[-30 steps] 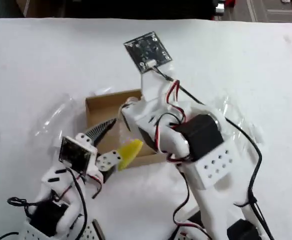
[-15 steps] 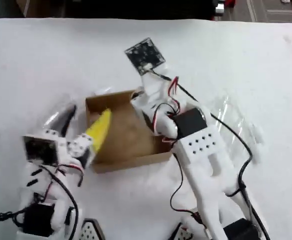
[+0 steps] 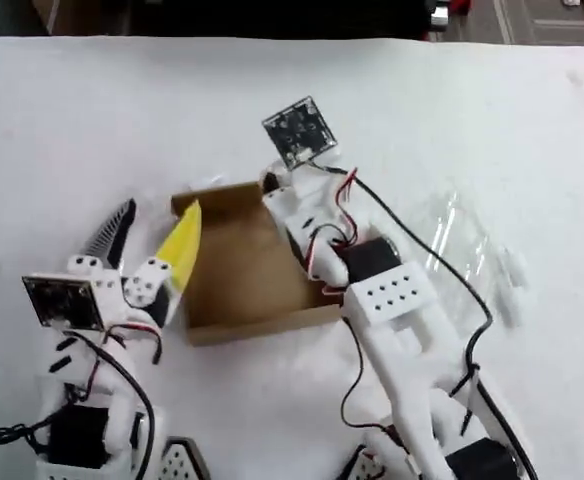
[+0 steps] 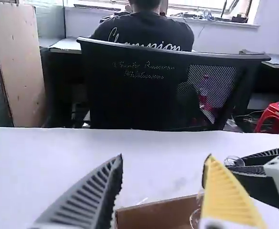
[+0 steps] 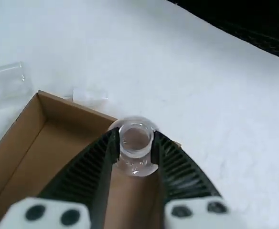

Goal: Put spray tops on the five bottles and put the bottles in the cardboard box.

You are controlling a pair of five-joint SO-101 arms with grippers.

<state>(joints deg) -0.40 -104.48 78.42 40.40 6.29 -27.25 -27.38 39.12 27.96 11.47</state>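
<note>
Bottle clamped at box corner

Narrow grip from the right gripper [image 5: 134, 139], black ribbed fingers [image 5: 177, 167] pinched on the neck of a clear bottle [image 5: 135, 143]. Mouth of the bottle open, bare of any spray top, facing the wrist camera. Held over the far corner of the cardboard box [image 5: 39, 143]. From above, same gripper [image 3: 272, 188] at the box's far right corner, the brown floor of the box [image 3: 242, 265] bare.

Wide spread at the left gripper [image 3: 160, 207], nothing between its jaws. Yellow finger [image 3: 182, 245] along the box's left wall, touching or not impossible to tell. Black finger [image 3: 112, 228] out over the white table [image 3: 72, 120]. Through the left wrist camera, the same open gap [image 4: 163, 160] above the far edge of the box [image 4: 154, 214].

Farther out, a second clear bottle [image 3: 452, 235] on its side on the table, to the right of the right arm. Small clear piece [image 5: 89, 95] just beside the box's far wall.

As for writing: markings on the bare circuit board [image 3: 300, 130] on the right wrist too small to read. Pale lettering through the mesh back of a black chair [image 4: 216, 81] beyond the table, left unread.
</note>
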